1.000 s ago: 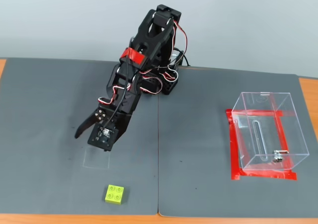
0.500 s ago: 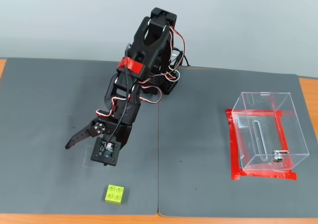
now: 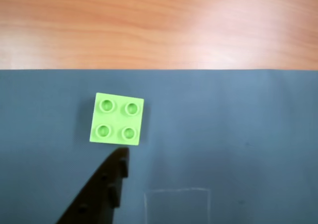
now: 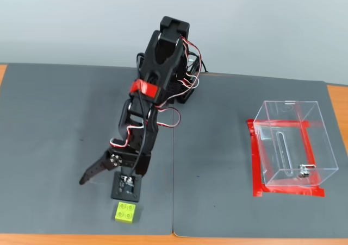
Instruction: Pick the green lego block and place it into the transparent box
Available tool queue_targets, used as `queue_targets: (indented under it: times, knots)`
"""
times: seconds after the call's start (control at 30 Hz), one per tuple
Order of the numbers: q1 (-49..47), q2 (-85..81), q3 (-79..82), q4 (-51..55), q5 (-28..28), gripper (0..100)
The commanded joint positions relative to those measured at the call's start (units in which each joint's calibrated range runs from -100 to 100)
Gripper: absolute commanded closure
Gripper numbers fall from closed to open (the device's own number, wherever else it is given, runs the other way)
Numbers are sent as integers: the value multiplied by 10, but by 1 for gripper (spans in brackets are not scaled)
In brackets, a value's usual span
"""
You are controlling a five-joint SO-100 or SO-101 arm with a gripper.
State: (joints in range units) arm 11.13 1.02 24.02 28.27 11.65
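One reach nearer: the gripper [image 4: 106, 186] had advanced, jaws spread, seemingly just short of the green lego block [image 4: 125, 212]; grasping looked imminent.

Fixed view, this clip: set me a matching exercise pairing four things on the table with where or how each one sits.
Things:
1. green lego block
2. transparent box
3. gripper
4. red tape

States:
A. open, just behind the block
B. empty, at the right
C. near the front mat edge, studs up
D. around the box's base

Pairs: 1-C, 2-B, 3-A, 4-D
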Motion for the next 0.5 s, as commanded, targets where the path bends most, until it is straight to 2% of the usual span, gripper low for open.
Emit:
queue_targets:
  times: [0.0,0.33,0.47]
  knots:
    - [-2,7,-47,-1,3,57]
    - [-7,48,-94,-2,45,56]
    - [-8,60,-96,-2,44,56]
